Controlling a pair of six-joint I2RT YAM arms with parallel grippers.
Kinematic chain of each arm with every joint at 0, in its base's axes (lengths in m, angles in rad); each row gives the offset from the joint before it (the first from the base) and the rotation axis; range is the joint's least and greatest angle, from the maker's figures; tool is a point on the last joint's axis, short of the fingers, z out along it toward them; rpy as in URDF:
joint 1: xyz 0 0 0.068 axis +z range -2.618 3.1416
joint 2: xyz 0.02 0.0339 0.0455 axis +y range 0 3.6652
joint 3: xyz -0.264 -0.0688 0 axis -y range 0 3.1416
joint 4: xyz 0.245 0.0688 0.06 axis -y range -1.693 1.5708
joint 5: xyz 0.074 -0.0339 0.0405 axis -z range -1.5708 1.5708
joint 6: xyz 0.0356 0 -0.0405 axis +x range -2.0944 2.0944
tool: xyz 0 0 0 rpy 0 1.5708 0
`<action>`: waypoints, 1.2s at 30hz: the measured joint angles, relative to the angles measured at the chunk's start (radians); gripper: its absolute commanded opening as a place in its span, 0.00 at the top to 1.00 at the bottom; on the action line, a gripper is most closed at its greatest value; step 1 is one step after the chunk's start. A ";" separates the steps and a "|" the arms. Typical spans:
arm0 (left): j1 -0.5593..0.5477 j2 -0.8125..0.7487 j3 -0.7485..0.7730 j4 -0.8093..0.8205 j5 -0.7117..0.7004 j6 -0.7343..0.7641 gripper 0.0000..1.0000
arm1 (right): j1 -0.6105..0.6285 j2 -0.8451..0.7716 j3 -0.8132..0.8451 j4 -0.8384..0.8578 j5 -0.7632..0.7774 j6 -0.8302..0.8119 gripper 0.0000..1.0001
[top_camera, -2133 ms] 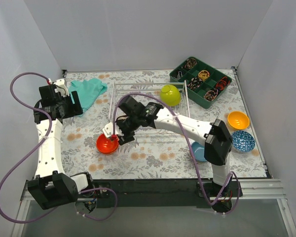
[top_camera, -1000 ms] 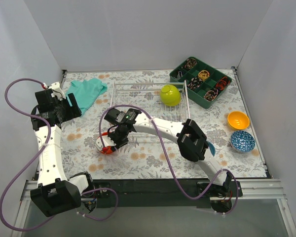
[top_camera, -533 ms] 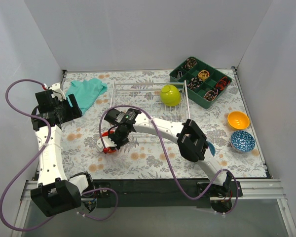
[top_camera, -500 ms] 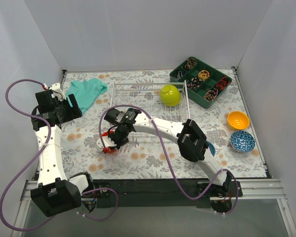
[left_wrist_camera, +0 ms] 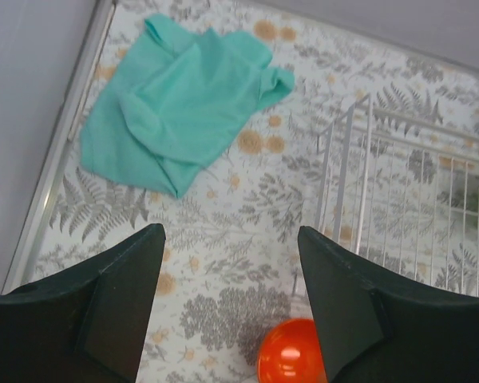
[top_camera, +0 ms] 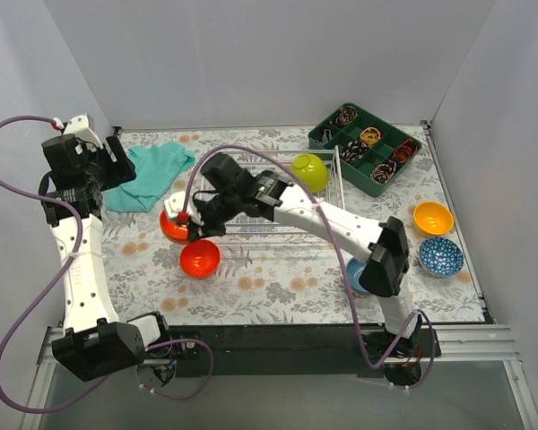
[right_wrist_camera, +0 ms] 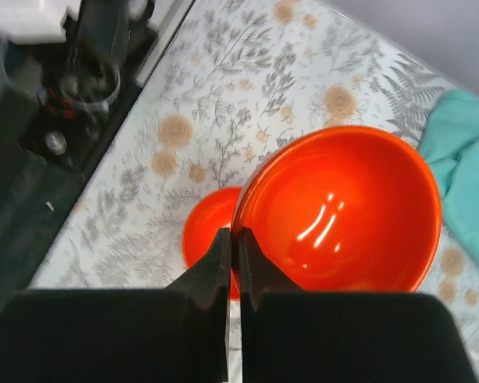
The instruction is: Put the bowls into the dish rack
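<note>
The dish rack is showing thin, shiny silver wire. Just left of the rack, the red bowl is gleaming smooth and glossy, catching white highlights. The second red bowl nearby is looking equally smooth. Farther left of the rack, the teal cloth is lying soft, matt and creased. Under the rack, the floral table cover is looking matt.

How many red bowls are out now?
2: the held red bowl in the right claw, left of the dish rack; the other red bowl on the table, nearer the bases.
</note>
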 measured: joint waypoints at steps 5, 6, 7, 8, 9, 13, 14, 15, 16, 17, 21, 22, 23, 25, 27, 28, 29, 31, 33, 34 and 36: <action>-0.002 0.034 0.063 0.098 0.024 -0.030 0.40 | -0.133 -0.179 -0.174 0.248 -0.014 0.444 0.99; -0.007 0.047 0.072 0.112 0.034 -0.032 0.41 | -0.171 -0.203 -0.204 0.308 -0.004 0.538 0.99; -0.011 0.063 0.080 0.123 0.050 -0.031 0.42 | -0.202 -0.227 -0.241 0.365 0.008 0.616 0.99; -0.018 0.080 0.086 0.135 0.070 -0.027 0.44 | -0.236 -0.245 -0.270 0.402 0.023 0.686 0.99; -0.034 0.099 0.088 0.143 0.084 -0.021 0.44 | -0.264 -0.259 -0.295 0.434 0.034 0.746 0.99; -0.177 0.177 0.087 0.153 0.096 0.027 0.51 | -0.294 -0.277 -0.346 0.523 0.061 0.945 0.99; -0.226 0.194 0.087 0.154 0.093 0.043 0.53 | -0.290 -0.278 -0.351 0.537 0.074 0.995 0.99; -0.280 0.211 0.087 0.156 0.087 0.060 0.55 | -0.291 -0.279 -0.357 0.549 0.094 1.048 0.99; -0.331 0.229 0.087 0.157 0.086 0.075 0.57 | -0.290 -0.281 -0.362 0.558 0.111 1.087 0.99; -0.368 0.242 0.087 0.158 0.082 0.087 0.60 | -0.291 -0.283 -0.365 0.561 0.129 1.133 0.99; -0.465 0.311 0.102 0.156 0.082 0.130 0.70 | -0.348 -0.283 -0.365 0.568 0.196 1.322 0.99; -0.467 0.329 0.109 0.153 0.077 0.140 0.73 | -0.371 -0.283 -0.365 0.570 0.215 1.371 0.99; -0.466 0.346 0.117 0.151 0.071 0.148 0.79 | -0.393 -0.282 -0.365 0.571 0.229 1.411 0.99; -0.465 0.377 0.133 0.148 0.055 0.163 1.00 | -0.439 -0.278 -0.365 0.571 0.253 1.509 0.99; -0.462 0.400 0.148 0.138 0.043 0.169 1.00 | -0.479 -0.266 -0.365 0.572 0.270 1.588 0.99; -0.462 0.414 0.159 0.132 0.039 0.171 1.00 | -0.497 -0.255 -0.365 0.572 0.280 1.632 0.99; -0.462 0.427 0.169 0.128 0.037 0.172 1.00 | -0.511 -0.239 -0.363 0.570 0.290 1.675 0.99; -0.467 0.451 0.186 0.125 0.032 0.172 1.00 | -0.531 -0.189 -0.336 0.549 0.319 1.751 0.99; -0.472 0.464 0.193 0.123 0.032 0.172 1.00 | -0.539 -0.132 -0.288 0.512 0.332 1.793 0.99; -0.477 0.465 0.193 0.122 0.032 0.172 1.00 | -0.540 -0.092 -0.241 0.491 0.340 1.807 0.99; -0.490 0.468 0.193 0.120 0.032 0.172 1.00 | -0.541 -0.016 -0.146 0.470 0.362 1.823 0.99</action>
